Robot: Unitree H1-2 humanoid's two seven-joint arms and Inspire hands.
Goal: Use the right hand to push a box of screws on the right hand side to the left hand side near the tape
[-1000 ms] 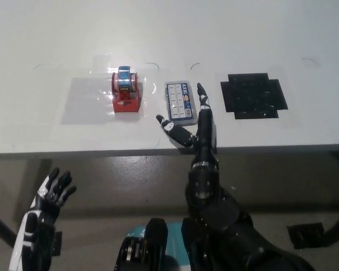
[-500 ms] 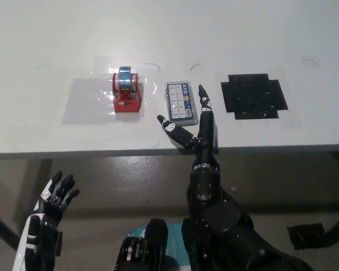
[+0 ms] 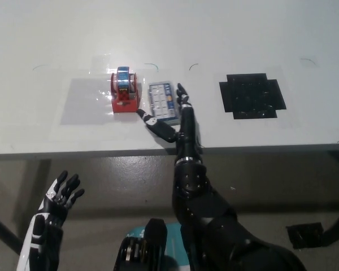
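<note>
The box of screws, a clear flat case with a blue label, lies on the white table just right of the red tape dispenser. My black right hand is open, fingers stretched flat along the box's right edge and touching it, thumb spread below the box near the dispenser's base. My white left hand rests open at the lower left, below the table edge.
A black cross-shaped mat lies on the table to the right of my hand. The table's front edge runs across just below the dispenser and box.
My right hand has slid left, pushing the box of screws from mid-table to right beside the tape dispenser. The left hand stays low with small shifts.
</note>
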